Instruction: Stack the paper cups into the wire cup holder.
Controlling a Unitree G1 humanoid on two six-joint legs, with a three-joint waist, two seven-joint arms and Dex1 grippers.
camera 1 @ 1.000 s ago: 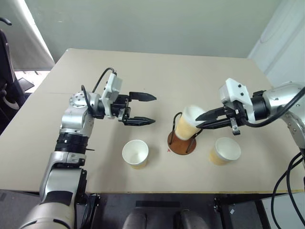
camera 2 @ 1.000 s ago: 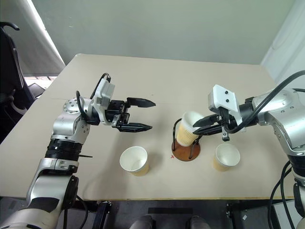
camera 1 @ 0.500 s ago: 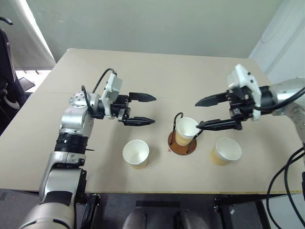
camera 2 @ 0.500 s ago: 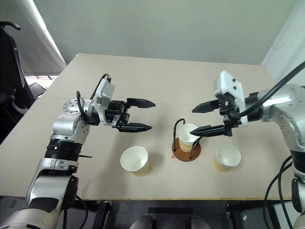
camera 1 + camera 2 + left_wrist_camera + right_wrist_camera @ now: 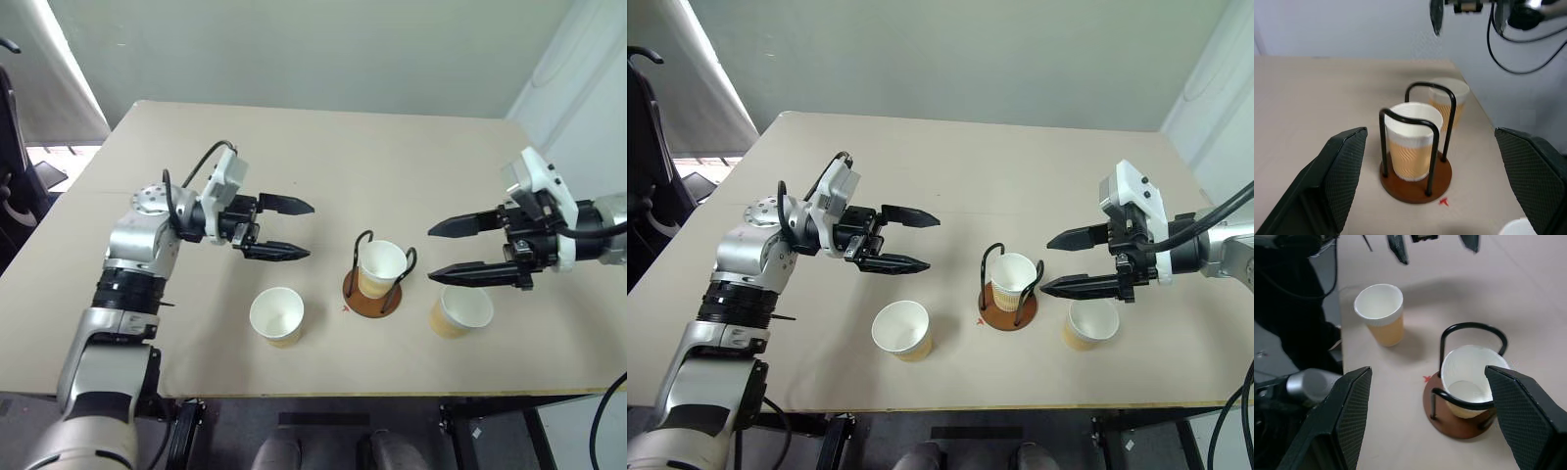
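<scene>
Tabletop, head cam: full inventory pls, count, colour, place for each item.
paper cups: 3, pale tan outside, white inside; one upright in the holder, one standing on the table toward the robot's left of the holder, one standing toward its right
wire cup holder: 1, reddish-brown disc base with two black wire loops, between the two loose cups, a little farther back from the table's front edge
table: 1, beige top
left hand: black fingers open, above the table beyond the left cup, holding nothing
right hand: black fingers open, above the right cup, holding nothing
</scene>
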